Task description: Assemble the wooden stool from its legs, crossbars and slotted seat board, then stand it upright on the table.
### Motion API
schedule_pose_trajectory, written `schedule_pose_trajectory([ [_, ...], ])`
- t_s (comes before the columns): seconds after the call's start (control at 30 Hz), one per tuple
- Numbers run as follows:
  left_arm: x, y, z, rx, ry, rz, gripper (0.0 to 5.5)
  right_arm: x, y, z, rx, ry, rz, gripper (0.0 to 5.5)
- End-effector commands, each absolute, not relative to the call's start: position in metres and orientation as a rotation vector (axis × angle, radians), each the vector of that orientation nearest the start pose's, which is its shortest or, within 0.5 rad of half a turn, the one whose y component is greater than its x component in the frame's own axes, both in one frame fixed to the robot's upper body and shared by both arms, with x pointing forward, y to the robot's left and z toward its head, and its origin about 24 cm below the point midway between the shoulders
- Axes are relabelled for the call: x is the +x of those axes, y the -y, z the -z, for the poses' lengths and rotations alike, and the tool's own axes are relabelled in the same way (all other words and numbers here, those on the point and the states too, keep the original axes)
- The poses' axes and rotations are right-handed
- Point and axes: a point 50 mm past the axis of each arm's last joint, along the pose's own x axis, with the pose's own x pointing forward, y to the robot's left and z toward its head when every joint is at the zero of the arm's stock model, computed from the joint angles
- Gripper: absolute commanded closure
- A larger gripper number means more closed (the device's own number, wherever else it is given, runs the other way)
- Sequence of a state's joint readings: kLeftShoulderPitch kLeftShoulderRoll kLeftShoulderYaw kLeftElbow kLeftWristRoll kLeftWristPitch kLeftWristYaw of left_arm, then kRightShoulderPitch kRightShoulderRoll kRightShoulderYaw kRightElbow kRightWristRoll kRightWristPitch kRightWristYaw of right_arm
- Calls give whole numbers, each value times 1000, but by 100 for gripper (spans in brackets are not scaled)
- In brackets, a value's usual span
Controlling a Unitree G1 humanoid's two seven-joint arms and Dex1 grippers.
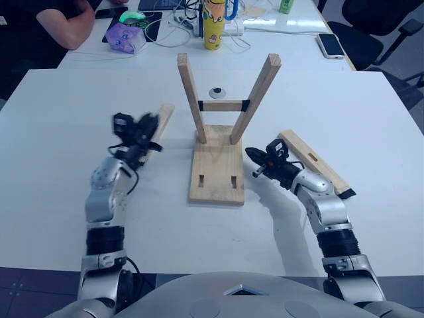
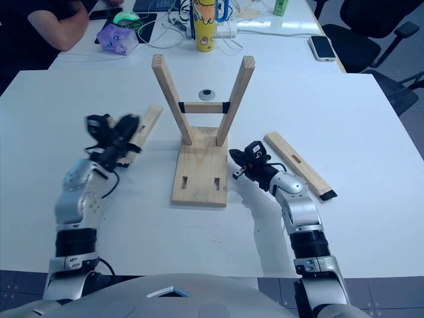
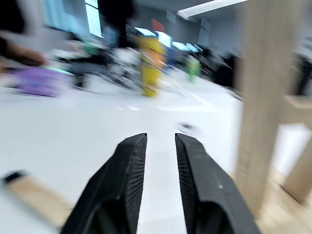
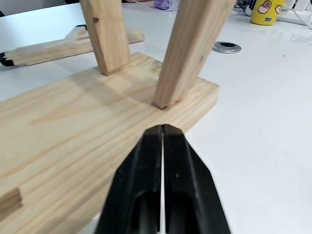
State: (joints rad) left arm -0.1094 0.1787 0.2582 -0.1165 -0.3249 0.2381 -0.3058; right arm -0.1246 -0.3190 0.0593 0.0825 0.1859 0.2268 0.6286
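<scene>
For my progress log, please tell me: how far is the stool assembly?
Done: two legs joined by a crossbar stand in the far slots of the seat board. In hand: nothing; the left gripper open beside one loose leg, the right gripper shut and empty by the board. Left: that leg and the other loose leg into the empty slots, then stand it upright.

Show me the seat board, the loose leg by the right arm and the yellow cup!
seat board (image 1: 216,171), left eye view, bare middle of the board.
loose leg (image 1: 321,167), left eye view, midway along it.
yellow cup (image 1: 212,30), left eye view, on its side wall.
</scene>
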Motion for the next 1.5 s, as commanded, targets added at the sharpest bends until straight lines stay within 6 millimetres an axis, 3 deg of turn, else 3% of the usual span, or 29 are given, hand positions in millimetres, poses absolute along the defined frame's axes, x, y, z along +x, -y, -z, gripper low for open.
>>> schedule_pose_trajectory([
  [0.03,264,-226,-91,-263,45,-68,368,262,171,-34,-67,-249,-636,550],
  [0.17,297,-224,-84,-345,-34,-128,315,264,163,-32,-62,-253,-663,550],
  [0.33,322,-235,-58,-269,-194,-170,244,271,157,-35,-66,-245,-693,550],
  [0.53,338,-247,-36,-210,-324,-233,244,269,153,-32,-78,-253,-717,550],
  [0.77,348,-241,-33,-261,-339,-211,244,266,146,-28,-78,-264,-737,550],
  [0.9,347,-241,-29,-250,-371,-206,244,267,145,-28,-78,-264,-738,550],
  [1.2,340,-238,-5,-99,-618,-185,244,270,136,-36,-31,-241,-731,550],
  [1.5,300,-261,15,-28,-768,-177,244,266,138,-35,-10,-249,-690,550],
])
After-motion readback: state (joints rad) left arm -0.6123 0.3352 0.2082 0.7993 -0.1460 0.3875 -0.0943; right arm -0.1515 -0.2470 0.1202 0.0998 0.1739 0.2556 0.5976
